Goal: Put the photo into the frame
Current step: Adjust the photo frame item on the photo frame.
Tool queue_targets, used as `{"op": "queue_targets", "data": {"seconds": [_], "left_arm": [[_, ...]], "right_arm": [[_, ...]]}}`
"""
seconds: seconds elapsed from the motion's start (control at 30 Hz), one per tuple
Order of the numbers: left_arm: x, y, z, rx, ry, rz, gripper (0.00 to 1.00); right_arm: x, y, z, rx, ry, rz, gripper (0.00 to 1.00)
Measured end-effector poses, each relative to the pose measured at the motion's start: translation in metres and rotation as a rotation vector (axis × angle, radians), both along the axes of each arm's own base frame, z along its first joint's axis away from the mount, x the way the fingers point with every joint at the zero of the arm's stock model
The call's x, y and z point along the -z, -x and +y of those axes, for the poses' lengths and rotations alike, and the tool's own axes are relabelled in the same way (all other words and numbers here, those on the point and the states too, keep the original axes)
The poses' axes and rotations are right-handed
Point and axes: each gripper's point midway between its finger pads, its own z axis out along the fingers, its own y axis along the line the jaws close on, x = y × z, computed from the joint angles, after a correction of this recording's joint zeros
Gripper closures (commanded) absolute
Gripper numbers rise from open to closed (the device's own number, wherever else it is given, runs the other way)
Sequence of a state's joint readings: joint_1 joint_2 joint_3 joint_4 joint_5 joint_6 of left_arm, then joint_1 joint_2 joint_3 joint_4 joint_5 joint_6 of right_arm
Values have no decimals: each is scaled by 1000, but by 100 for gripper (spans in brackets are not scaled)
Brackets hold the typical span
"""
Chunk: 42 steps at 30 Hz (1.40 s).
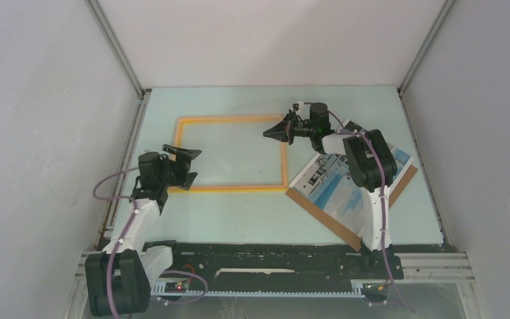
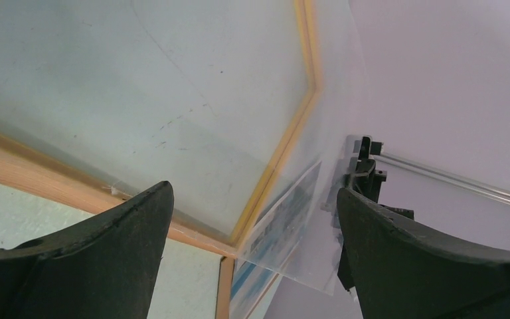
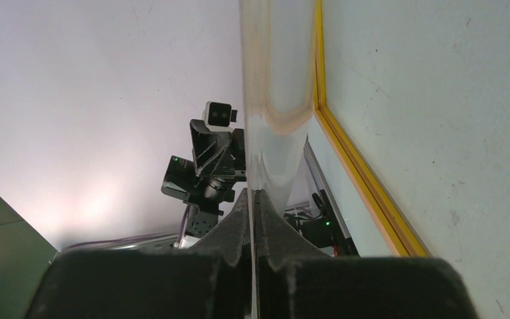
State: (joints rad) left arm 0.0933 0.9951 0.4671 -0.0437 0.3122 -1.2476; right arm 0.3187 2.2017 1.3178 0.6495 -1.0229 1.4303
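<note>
Photo [image 1: 332, 189] lies just right of the frame [image 1: 236, 189], nearest our right gripper [image 1: 269, 133], which pinches the clear pane [image 3: 272, 66]; left gripper [image 1: 187, 166] spread.

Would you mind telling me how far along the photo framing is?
Done: the brown backing board lies beside the frame. In hand: the right gripper pinches the clear pane by its edge; the left gripper hangs open by the frame's near rim. Left: the photo, lying on that board, goes in.
</note>
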Motion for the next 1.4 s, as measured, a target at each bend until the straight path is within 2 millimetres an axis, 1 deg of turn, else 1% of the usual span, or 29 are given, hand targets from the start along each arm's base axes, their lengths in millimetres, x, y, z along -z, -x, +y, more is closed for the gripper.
{"op": "queue_targets", "data": {"seconds": [0.17, 0.43, 0.53, 0.73, 0.8, 0.97, 1.13, 1.27, 1.4], "left_arm": [[1, 3, -1, 2, 8, 16, 0], [-5, 7, -4, 10, 30, 8, 0], [-2, 15, -5, 19, 27, 35, 0], [-3, 30, -5, 29, 9, 53, 0], [0, 33, -5, 32, 2, 67, 0], [17, 41, 1, 33, -57, 131, 0], [29, 36, -2, 45, -24, 179, 0], [22, 26, 0, 43, -32, 128, 0], [24, 16, 3, 40, -35, 110, 0]], "right_arm": [[-4, 0, 2, -1, -16, -3, 100], [-2, -2, 4, 1, -36, 10, 100], [-3, -2, 4, 1, -38, 7, 100], [-2, -2, 4, 1, -37, 7, 100], [-2, -1, 4, 0, -36, 6, 100], [-1, -1, 4, -2, -34, 7, 100], [-3, -1, 4, -2, -39, 7, 100], [-6, -1, 4, -3, -47, 0, 100], [-7, -1, 4, -4, -54, -5, 100]]}}
